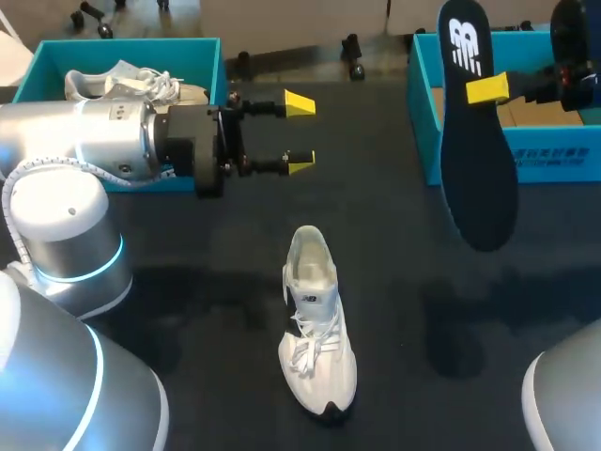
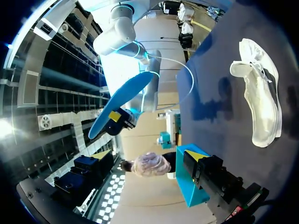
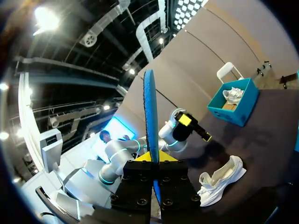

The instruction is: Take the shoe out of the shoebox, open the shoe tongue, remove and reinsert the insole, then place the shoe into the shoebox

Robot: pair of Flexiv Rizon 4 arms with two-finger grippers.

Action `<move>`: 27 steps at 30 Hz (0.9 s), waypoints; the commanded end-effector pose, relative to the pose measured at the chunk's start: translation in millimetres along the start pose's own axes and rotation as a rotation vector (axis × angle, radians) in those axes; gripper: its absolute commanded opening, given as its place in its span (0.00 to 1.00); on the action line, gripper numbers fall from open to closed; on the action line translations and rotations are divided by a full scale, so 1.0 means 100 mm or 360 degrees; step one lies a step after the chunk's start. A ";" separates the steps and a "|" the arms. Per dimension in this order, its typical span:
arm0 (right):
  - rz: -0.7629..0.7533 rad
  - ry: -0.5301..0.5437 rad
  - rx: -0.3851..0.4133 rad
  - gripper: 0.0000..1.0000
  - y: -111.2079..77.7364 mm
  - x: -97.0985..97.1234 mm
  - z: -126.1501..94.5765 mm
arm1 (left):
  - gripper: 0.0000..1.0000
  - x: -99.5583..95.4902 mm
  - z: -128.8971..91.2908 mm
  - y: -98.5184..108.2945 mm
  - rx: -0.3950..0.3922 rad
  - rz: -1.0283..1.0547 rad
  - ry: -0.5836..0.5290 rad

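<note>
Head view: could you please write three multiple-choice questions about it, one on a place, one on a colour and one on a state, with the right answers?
1. Where is the insole?
A. inside a shoe
B. held in the air by the right hand
C. folded in a box

2. What colour is the shoe that lies on the table?
A. black
B. red
C. white

3. In what state is the left hand?
A. open and empty
B. shut on a lace
C. shut on a box wall

Answers:
1 B: a yellow fingertip presses on the insole, which hangs clear of the table.
2 C: its upper and its laces are white.
3 A: its two yellow tips stand apart with nothing between them.
</note>
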State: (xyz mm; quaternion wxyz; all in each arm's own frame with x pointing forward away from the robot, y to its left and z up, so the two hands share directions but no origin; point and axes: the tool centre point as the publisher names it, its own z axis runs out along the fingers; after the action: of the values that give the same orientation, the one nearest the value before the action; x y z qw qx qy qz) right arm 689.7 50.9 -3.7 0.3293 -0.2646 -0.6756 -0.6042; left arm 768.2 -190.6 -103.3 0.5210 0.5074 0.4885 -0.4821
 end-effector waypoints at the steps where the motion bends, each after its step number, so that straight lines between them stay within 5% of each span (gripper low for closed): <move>1: 0.0002 0.0002 0.0040 0.00 0.05 -0.01 0.00 | 1.00 0.00 0.01 0.00 -0.0002 0.0001 0.0000; 6: 0.0138 0.0089 -0.0043 0.00 0.29 -0.45 0.00 | 1.00 0.00 0.01 0.00 -0.0002 0.0001 0.0000; 13: 0.0450 0.0177 0.0011 0.00 0.49 -0.91 -0.01 | 1.00 0.00 0.01 0.00 -0.0002 0.0001 0.0000; 27: 0.0832 0.0046 0.0108 0.00 0.50 -1.21 0.13 | 1.00 0.00 0.01 0.00 -0.0002 0.0001 0.0000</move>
State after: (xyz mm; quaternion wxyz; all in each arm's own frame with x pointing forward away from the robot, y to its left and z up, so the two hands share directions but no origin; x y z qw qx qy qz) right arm 799.2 72.6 -68.3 0.4879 -0.4162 -0.5902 -0.4903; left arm 768.2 -190.5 -102.8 0.5205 0.5076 0.4891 -0.4819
